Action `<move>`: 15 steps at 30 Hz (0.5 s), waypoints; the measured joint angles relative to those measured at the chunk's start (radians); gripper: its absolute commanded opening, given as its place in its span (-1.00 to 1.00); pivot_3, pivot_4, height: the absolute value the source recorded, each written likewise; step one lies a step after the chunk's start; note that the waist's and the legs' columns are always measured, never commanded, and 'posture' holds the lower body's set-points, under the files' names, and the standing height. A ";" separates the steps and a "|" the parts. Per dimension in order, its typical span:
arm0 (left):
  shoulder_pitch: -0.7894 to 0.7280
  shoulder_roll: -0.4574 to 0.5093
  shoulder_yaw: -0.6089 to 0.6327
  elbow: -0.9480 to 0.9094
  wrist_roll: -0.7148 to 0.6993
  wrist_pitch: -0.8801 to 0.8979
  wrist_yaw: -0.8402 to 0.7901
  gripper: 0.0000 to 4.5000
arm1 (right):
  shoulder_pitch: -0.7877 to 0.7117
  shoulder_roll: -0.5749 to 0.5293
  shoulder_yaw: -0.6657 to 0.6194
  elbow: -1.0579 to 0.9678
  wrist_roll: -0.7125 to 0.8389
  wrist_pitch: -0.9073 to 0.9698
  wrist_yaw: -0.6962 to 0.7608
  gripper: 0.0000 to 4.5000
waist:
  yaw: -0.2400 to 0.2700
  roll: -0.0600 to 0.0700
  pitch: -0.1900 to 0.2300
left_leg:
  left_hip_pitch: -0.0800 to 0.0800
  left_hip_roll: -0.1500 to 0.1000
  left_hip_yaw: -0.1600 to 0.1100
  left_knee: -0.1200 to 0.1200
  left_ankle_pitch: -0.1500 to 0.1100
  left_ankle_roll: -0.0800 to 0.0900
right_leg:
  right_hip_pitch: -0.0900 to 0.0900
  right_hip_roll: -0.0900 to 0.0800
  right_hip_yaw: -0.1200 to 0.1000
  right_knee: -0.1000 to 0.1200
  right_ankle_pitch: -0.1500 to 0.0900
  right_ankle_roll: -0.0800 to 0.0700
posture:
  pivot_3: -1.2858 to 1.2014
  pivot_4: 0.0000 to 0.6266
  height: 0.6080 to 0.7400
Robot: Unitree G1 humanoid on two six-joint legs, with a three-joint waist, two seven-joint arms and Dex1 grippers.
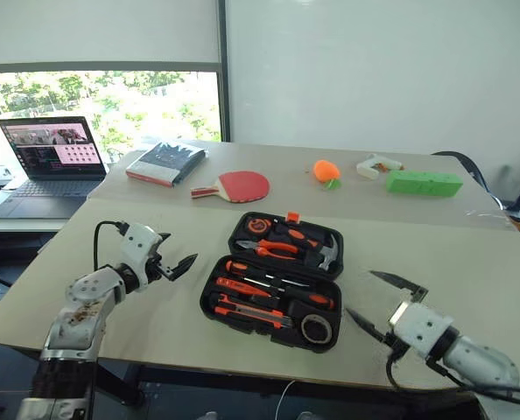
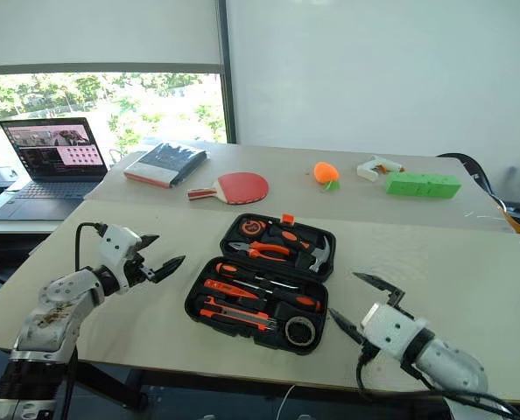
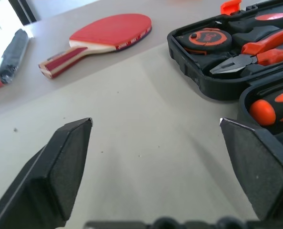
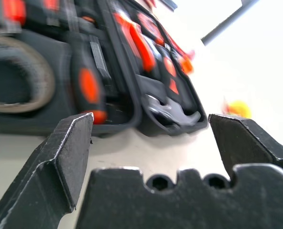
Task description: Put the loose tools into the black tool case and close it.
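One black tool case (image 1: 273,280) lay open on bench (image 1: 470,262), both halves up. Lower half held two orange-and-black screwdrivers (image 1: 242,287), one slim orange screwdriver (image 1: 235,266), one utility knife (image 1: 253,313), one tape roll (image 1: 315,328). Upper half: pliers (image 1: 273,250), hammer (image 1: 327,253). Left gripper (image 1: 174,265) jaws spread wide, empty, left of case. Right gripper (image 1: 384,303) jaws spread wide, empty, right of case. Case's far recesses hard to make out.
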 measured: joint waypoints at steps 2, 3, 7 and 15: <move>-0.093 -0.002 -0.020 0.020 -0.042 0.125 -0.020 0.99 | -0.130 -0.001 -0.032 -0.021 0.128 0.241 -0.015 1.00 | 0.000 0.000 0.000 | 0.000 0.000 -0.001 0.000 0.001 0.000 | 0.000 0.000 0.000 0.000 0.000 0.000 | 0.03 -0.52 0.94; -0.146 -0.004 -0.030 0.050 -0.054 0.184 -0.026 0.99 | -0.195 -0.004 -0.044 -0.022 0.190 0.366 -0.021 1.00 | 0.000 0.000 0.000 | 0.001 0.000 -0.001 0.000 0.001 0.000 | 0.001 0.001 -0.001 0.000 0.000 0.000 | 0.03 -0.52 0.94; -0.400 -0.026 -0.069 0.247 -0.077 0.376 -0.051 0.99 | -0.466 -0.002 -0.077 0.051 0.415 0.891 -0.065 1.00 | 0.001 0.000 0.000 | -0.001 -0.001 -0.002 -0.002 0.000 0.001 | 0.000 0.002 -0.002 -0.001 0.000 0.000 | 0.03 -0.52 0.94; -0.602 -0.071 -0.226 0.576 -0.008 0.484 -0.143 0.99 | -0.660 0.058 -0.099 0.262 0.495 1.322 -0.148 1.00 | -0.004 0.000 0.000 | -0.013 -0.002 -0.001 -0.003 -0.001 0.003 | -0.009 0.001 -0.002 -0.002 -0.001 0.002 | 0.03 -0.52 0.94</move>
